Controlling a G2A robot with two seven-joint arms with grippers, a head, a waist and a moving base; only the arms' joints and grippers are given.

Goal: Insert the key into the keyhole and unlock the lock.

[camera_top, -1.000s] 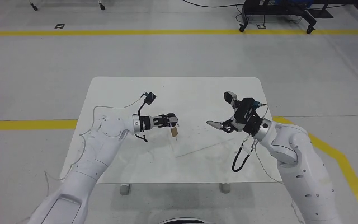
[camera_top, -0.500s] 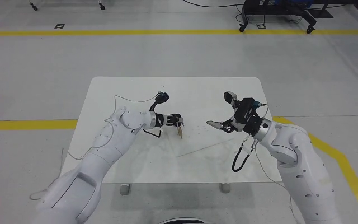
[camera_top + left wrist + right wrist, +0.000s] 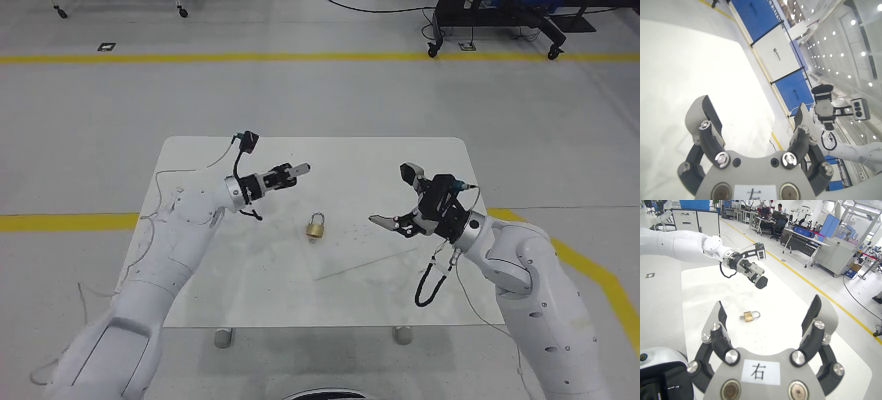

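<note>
Brass padlock (image 3: 748,316) on table (image 3: 696,294), right claw (image 3: 768,300) spread

In the top view the lock (image 3: 315,226), at 5 o'clock of the left gripper (image 3: 297,172), is too small to tell whether its shackle is closed, and its keyhole cannot be made out. In the right wrist view a small ring (image 3: 741,317) touches the lock body's end opposite the shackle, too small to tell whether it is the key; the table's (image 3: 696,291) near part is hidden behind the right gripper (image 3: 768,303)
</note>
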